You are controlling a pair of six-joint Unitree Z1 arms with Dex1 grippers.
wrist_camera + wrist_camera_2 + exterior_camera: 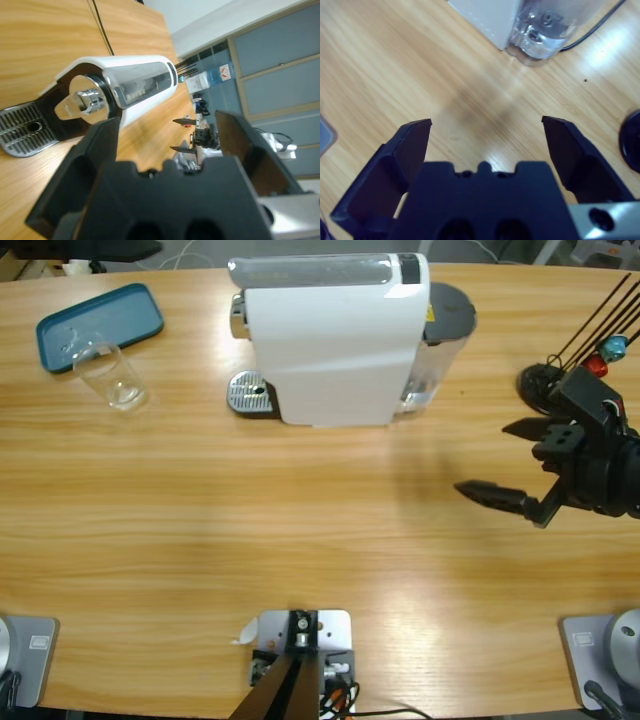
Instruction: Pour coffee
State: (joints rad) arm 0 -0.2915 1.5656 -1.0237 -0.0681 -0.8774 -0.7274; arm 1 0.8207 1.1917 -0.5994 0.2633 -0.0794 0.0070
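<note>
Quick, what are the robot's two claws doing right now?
Left gripper: open, holding nothing.
Right gripper: open, holding nothing.

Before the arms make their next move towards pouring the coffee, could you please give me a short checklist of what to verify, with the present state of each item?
1. Glass under the spout of the coffee machine: not ok. It stands far left of the machine, at the edge of the blue tray.
2. Drip tray free: ok, nothing stands on it.
3. Glass upright: ok.
4. Right hand ready: ok, jaws open, empty, over bare table right of the machine.
5. Left hand ready: ok, jaws open, empty, facing the spout.
6. Glass contents: cannot tell.
</note>
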